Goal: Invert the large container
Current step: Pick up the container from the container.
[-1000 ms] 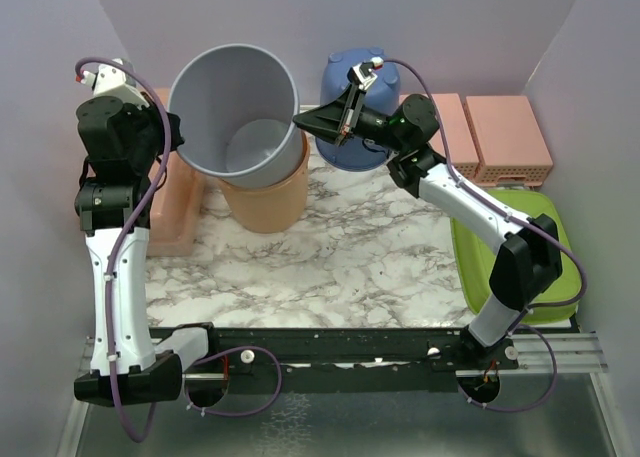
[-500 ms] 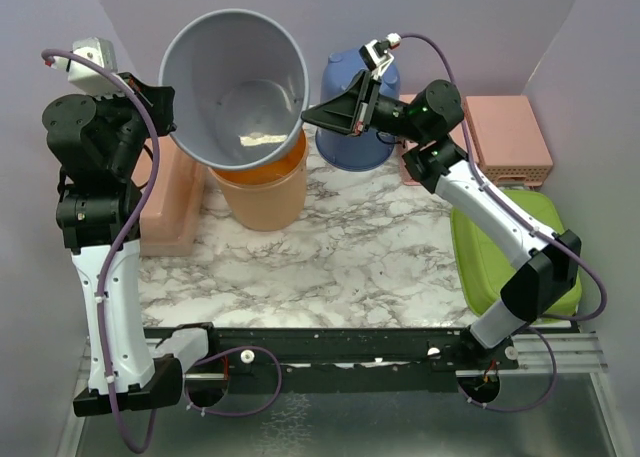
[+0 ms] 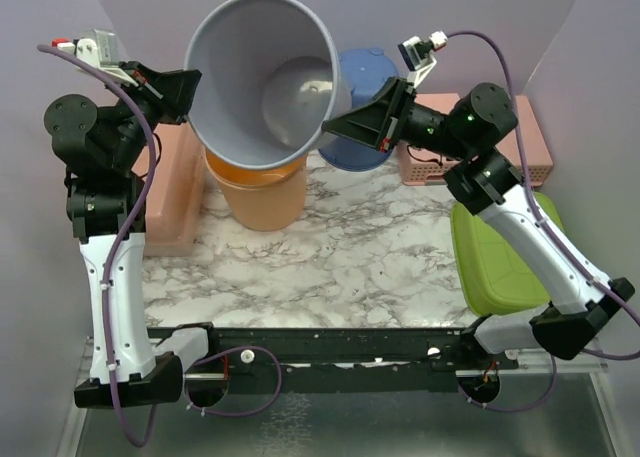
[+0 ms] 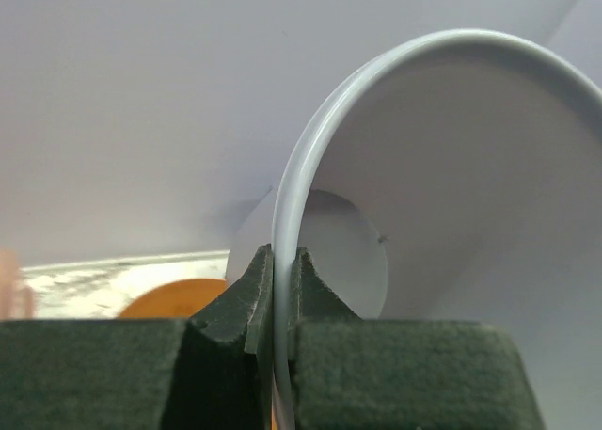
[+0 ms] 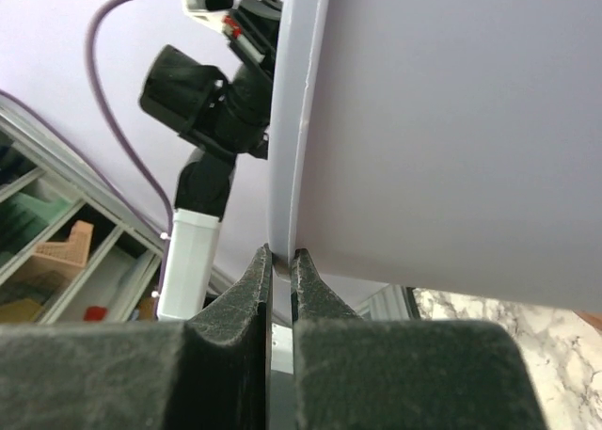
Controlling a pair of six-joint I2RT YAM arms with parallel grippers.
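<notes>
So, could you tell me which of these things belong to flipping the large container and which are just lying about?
In the job: large grey plastic container, held tilted; left gripper and right gripper, both clamped on its rim.

Lying about: orange plastic bucket below it; blue plastic bucket behind; pink perforated crates; pink box at left; green plastic tray.

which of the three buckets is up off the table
The grey bucket: the left gripper and right gripper pinch its rim, holding it tipped in the air. The orange bucket stands on the table under it; the blue bucket sits behind.
</notes>
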